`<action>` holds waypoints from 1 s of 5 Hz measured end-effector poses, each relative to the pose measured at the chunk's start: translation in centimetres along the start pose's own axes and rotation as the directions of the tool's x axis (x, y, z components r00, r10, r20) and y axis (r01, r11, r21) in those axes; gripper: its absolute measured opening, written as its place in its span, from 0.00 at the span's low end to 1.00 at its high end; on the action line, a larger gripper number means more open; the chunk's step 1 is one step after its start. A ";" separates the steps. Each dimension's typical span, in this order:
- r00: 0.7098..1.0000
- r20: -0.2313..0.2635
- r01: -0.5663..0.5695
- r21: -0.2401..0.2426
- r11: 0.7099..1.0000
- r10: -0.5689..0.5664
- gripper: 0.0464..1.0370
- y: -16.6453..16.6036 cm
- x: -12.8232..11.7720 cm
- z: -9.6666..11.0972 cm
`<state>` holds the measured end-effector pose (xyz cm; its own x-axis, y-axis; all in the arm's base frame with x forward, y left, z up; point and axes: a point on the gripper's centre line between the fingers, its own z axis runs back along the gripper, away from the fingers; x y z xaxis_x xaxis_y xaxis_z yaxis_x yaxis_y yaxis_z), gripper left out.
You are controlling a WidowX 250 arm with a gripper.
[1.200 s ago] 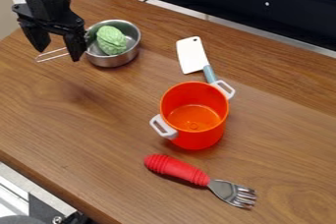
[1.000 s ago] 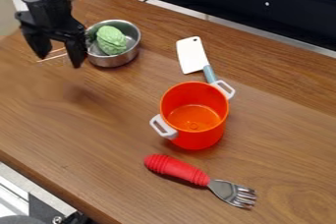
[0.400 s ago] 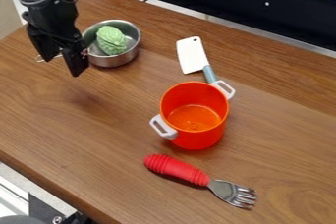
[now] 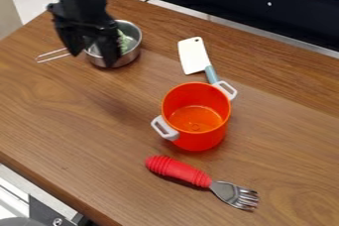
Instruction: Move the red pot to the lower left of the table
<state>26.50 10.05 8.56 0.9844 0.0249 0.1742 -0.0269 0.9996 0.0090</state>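
pot: one, red, upright, right of the tabletop's middle; below and to the right of the pincer, well apart. handles: two, white, on a line from upper right to lower left, the lower-left one nearer the pincer. pincer: one, fingers spread, nothing held, over the pan. travel room: wood between pot and lower-left edge; fork just below pot, likely a snag if carried low.

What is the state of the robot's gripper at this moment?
Gripper: open, holding nothing, in front of the metal pot in this view.
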 end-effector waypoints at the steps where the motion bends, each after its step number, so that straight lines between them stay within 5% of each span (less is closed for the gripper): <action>1: 0.998 0.006 -0.063 0.016 0.998 0.063 0.96 -3.0 0.5 0.5; 3: 0.994 -0.057 -0.088 0.036 0.995 0.090 0.96 -8.5 0.8 -2.0; 5: 0.991 -0.088 -0.094 0.056 0.994 0.099 0.96 -8.2 0.7 -3.6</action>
<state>28.02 1.91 5.10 0.9884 0.1244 0.0871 -0.1289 0.9905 0.0479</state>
